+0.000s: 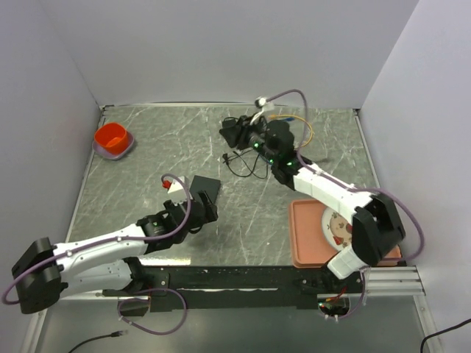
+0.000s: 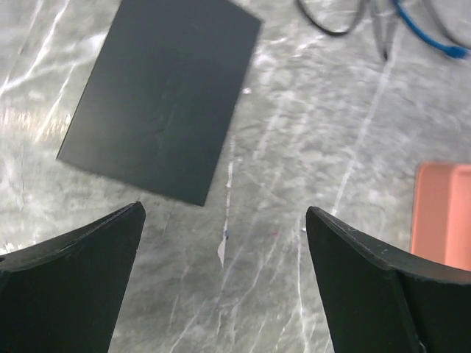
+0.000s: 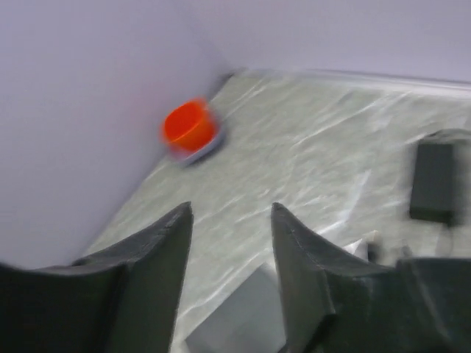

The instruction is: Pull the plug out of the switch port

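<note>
On the left half of the grey marbled table (image 1: 140,173), just ahead of the left arm, lies the flat black box (image 2: 162,95). Seen from the left wrist, its long axis runs away from the fingers and leans to the right, with one short edge nearest them. The switch port in its side edge cannot be made out in any view, so I cannot tell which way it faces. Bare table borders both long edges, and on the right that open room runs as far as the pink tray (image 1: 302,250). The left gripper (image 2: 224,209) stands just short of the near short edge, spread wide, holding nothing and not touching the box. Farther back and to the right, a loop of black cable (image 2: 331,22) and a blue cable (image 2: 434,37) lie on the table, apart from the box. The right gripper (image 3: 232,209) is stretched to the back of the table near that tangle. Its view is blurred, but its fingers stand parted with table showing between them and nothing gripped. A small black adapter brick (image 3: 434,180) lies to its right in that view. An orange bowl (image 1: 112,140) sits in the far left corner against the walls (image 1: 221,44). The tray holds a plate (image 1: 338,229) at the near right edge.
</note>
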`<act>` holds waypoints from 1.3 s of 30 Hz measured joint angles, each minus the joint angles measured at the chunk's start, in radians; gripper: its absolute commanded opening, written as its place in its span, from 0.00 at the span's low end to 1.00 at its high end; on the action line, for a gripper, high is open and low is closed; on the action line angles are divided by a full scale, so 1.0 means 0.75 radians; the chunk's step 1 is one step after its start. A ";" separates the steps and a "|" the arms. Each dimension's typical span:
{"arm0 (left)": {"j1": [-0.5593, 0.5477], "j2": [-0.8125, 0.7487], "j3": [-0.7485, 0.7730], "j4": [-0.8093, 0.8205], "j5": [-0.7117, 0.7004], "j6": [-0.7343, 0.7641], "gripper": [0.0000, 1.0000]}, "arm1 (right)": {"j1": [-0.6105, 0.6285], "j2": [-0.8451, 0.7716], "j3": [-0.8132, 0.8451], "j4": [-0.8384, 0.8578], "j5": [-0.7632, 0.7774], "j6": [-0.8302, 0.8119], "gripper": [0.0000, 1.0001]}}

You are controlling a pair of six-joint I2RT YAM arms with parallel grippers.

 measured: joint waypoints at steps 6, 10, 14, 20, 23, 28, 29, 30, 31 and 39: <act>0.002 0.077 -0.008 -0.081 -0.021 -0.281 0.19 | 0.031 0.254 -0.153 0.054 -0.270 0.076 0.00; 0.003 0.008 -0.069 -0.123 -0.053 -0.458 0.01 | 0.031 0.457 -0.132 -0.052 -0.362 0.090 0.00; 0.009 -0.025 -0.095 -0.172 -0.092 -0.601 0.01 | 0.026 0.602 0.047 -0.132 -0.401 0.087 0.00; 0.043 0.142 -0.079 -0.219 -0.102 -0.756 0.01 | -0.006 0.832 0.406 -0.163 -0.413 0.111 0.00; 0.048 0.218 -0.078 -0.222 -0.065 -0.791 0.01 | -0.013 0.922 0.486 -0.208 -0.419 0.122 0.00; 0.079 0.249 -0.115 -0.155 0.010 -0.810 0.01 | -0.011 0.999 0.500 -0.276 -0.435 0.140 0.00; 0.091 0.249 -0.130 -0.135 0.025 -0.812 0.01 | -0.009 1.008 0.500 -0.289 -0.439 0.139 0.00; 0.103 0.252 -0.142 -0.113 0.033 -0.819 0.01 | -0.005 1.014 0.500 -0.297 -0.445 0.139 0.00; 0.117 0.252 -0.149 -0.088 0.043 -0.819 0.01 | 0.000 1.018 0.500 -0.308 -0.452 0.141 0.00; 0.257 0.283 -0.165 0.053 0.139 -0.787 0.01 | 0.052 0.996 0.447 -0.272 -0.453 0.109 0.00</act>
